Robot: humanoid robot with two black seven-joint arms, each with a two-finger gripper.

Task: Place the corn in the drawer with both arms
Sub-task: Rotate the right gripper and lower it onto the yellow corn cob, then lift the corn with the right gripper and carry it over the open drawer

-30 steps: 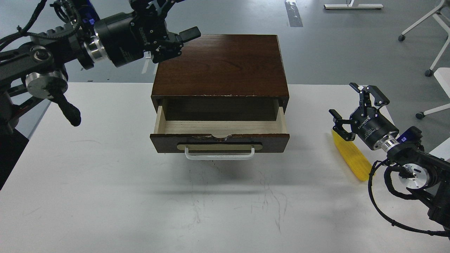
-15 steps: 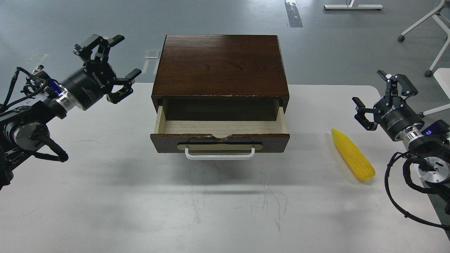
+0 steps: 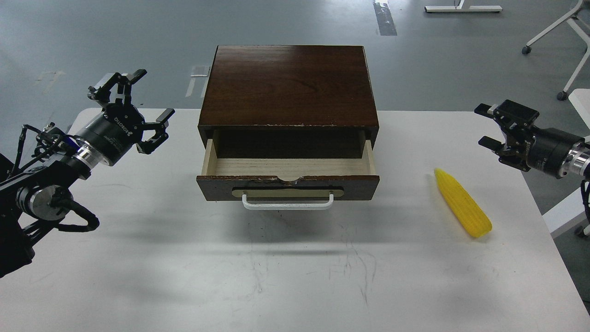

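The yellow corn (image 3: pixel 462 202) lies on the white table (image 3: pixel 276 267), right of the dark brown wooden box (image 3: pixel 289 85). The drawer (image 3: pixel 288 171) is pulled open, with pale wood inside and nothing in it; its white bar handle (image 3: pixel 287 203) faces me. My left gripper (image 3: pixel 133 108) is open and empty, above the table left of the box. My right gripper (image 3: pixel 498 129) is open and empty, at the table's right edge, up and right of the corn and apart from it.
Grey floor lies beyond the table. Chair legs with casters (image 3: pixel 562 94) stand at the far right. A white side surface (image 3: pixel 564 212) sits past the table's right edge.
My left arm has swung from above the box's back left corner down to the table's left side. My right gripper has drawn back from over the corn to the right edge.
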